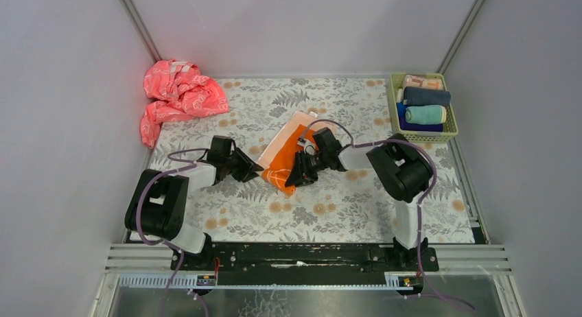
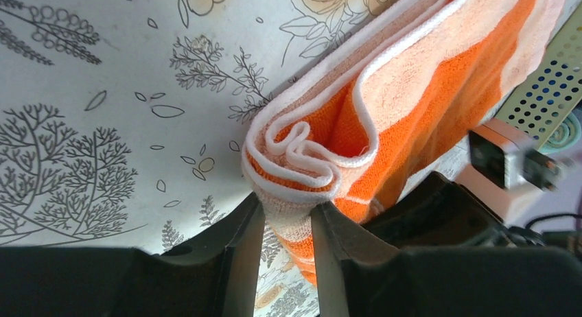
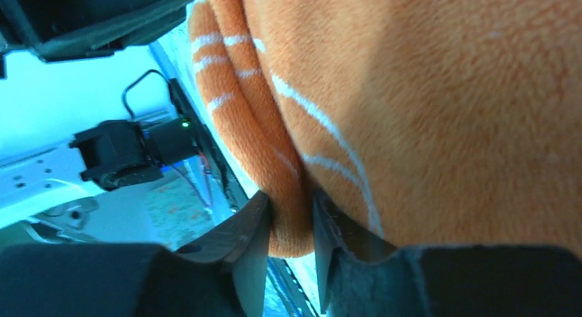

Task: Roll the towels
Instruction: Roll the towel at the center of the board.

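Grey floral tablecloth (image 1: 329,214) covered the whole work surface. Nearest the bases, at about 8 o'clock from centre, the left gripper (image 2: 287,210) had its jaws nearly together, pinching the bunched, white-piped corner of the orange-and-peach terry towel (image 1: 288,142). Right beside it at dead centre, the right gripper (image 3: 292,207) stood just a sliver apart, with a fat orange fold wedged in, touching both fingers. That towel lay folded mid-table, running off toward 12 o'clock. Farther back, a crumpled coral-pink patterned cloth (image 1: 180,94) was heaped at 10 o'clock. A pale green perforated plastic basket (image 1: 392,108) at 2 o'clock held rolled towels (image 1: 425,114), teal and dark blue among them.
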Controlling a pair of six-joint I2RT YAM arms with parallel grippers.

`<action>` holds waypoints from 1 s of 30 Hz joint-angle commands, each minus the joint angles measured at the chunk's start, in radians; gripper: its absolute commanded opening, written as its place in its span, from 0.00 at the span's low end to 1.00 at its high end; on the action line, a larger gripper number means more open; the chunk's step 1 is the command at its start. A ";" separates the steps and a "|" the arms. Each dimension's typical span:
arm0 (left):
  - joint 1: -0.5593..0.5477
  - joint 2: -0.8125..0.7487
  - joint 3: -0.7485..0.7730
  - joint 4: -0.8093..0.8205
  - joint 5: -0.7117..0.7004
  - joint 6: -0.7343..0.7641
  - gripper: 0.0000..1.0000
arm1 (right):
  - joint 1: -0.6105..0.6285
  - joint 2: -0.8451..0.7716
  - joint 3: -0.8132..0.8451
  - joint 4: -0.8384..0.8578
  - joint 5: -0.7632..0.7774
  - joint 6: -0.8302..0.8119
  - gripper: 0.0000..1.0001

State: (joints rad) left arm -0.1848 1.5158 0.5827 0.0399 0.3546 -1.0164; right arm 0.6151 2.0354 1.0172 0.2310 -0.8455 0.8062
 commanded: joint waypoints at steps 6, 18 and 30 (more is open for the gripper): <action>-0.002 0.044 0.048 -0.101 -0.104 0.031 0.29 | 0.047 -0.266 0.110 -0.371 0.340 -0.398 0.50; -0.008 0.060 0.089 -0.144 -0.116 0.046 0.30 | 0.332 -0.225 0.296 -0.464 0.580 -0.665 0.54; -0.028 0.070 0.131 -0.174 -0.133 0.057 0.31 | 0.336 -0.123 0.346 -0.526 0.773 -0.744 0.55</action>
State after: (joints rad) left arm -0.2028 1.5646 0.6830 -0.0902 0.2794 -0.9882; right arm 0.9546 1.9034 1.3117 -0.2565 -0.1898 0.1143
